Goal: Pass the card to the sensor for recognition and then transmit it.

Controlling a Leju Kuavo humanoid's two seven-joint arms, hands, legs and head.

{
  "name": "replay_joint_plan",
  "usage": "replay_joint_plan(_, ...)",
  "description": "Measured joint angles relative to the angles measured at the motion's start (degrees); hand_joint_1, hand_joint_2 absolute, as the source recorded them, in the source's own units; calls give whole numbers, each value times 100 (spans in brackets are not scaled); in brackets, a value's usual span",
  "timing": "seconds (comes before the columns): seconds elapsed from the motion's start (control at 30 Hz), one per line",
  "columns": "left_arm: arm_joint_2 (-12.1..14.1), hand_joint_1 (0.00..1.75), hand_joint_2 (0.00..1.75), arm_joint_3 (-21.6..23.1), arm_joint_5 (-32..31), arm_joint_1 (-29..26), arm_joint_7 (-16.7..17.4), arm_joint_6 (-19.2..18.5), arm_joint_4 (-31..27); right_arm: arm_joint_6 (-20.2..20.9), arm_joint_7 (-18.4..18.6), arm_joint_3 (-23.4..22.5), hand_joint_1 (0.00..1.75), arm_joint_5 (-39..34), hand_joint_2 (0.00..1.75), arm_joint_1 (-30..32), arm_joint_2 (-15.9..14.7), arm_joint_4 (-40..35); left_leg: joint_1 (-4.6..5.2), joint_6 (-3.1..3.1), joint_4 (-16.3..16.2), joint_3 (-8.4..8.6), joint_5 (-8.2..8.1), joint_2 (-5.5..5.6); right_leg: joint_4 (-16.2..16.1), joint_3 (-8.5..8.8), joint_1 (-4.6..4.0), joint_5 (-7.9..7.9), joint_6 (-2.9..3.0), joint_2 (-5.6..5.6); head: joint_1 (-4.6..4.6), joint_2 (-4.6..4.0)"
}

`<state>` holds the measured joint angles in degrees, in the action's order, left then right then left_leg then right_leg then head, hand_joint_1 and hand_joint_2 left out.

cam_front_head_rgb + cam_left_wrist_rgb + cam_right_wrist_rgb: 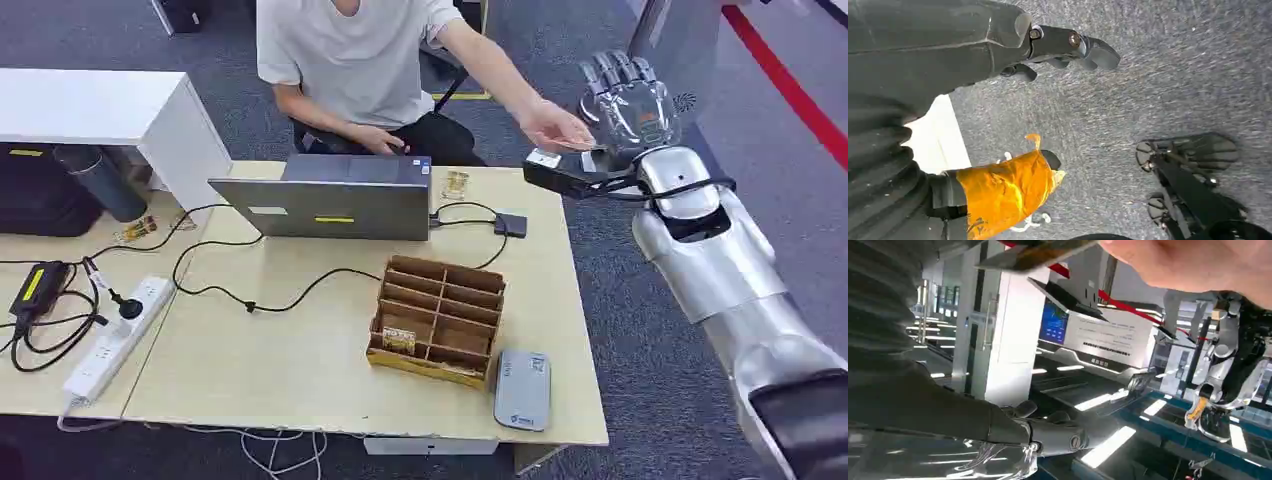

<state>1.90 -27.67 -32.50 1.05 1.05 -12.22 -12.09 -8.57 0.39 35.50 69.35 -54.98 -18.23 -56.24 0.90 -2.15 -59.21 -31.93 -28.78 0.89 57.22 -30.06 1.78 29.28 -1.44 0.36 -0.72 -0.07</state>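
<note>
The right hand (628, 95) is raised beyond the table's (300, 370) far right corner, fingers spread and empty. A person's hand (556, 126) holds the card (1035, 252) just beside it. The left hand (1068, 47) hangs over carpet, fingers apart, empty.

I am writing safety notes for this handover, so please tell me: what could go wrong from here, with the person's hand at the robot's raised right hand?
1. The card is in the person's hand, close to the right hand and beyond the table edge. The robot does not grip it yet. A mistimed release could drop it onto the floor.
2. A sudden arm move could strike the person's hand.
</note>
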Motion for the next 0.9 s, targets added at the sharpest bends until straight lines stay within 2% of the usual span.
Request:
replay_joint_plan(0.53,-28,0,175,-11,-45,-5,15,-63,22,109,-131,61,175,-245,175,29,0,55,-1,0,0,0,0,-1,1,-1,-1,0,0,0,-2,0)
replay_joint_plan(0.6,-28,0,175,-9,-131,-10,-136,-179,22,109,-175,61,175,-291,175,29,0,52,-1,0,0,0,0,-1,1,-1,-1,0,0,1,0,0)
replay_joint_plan(0.7,-37,0,175,-9,-190,-9,-230,-267,22,74,-219,61,175,-348,175,41,0,44,-1,0,0,0,0,0,0,-1,-1,0,0,0,0,0)
replay_joint_plan(0.9,-55,0,175,-9,-212,-19,-107,-140,22,-123,-223,15,175,-499,175,289,-151,-162,-1,0,-3,2,0,7,-3,-1,-1,0,0,-7,0,0)
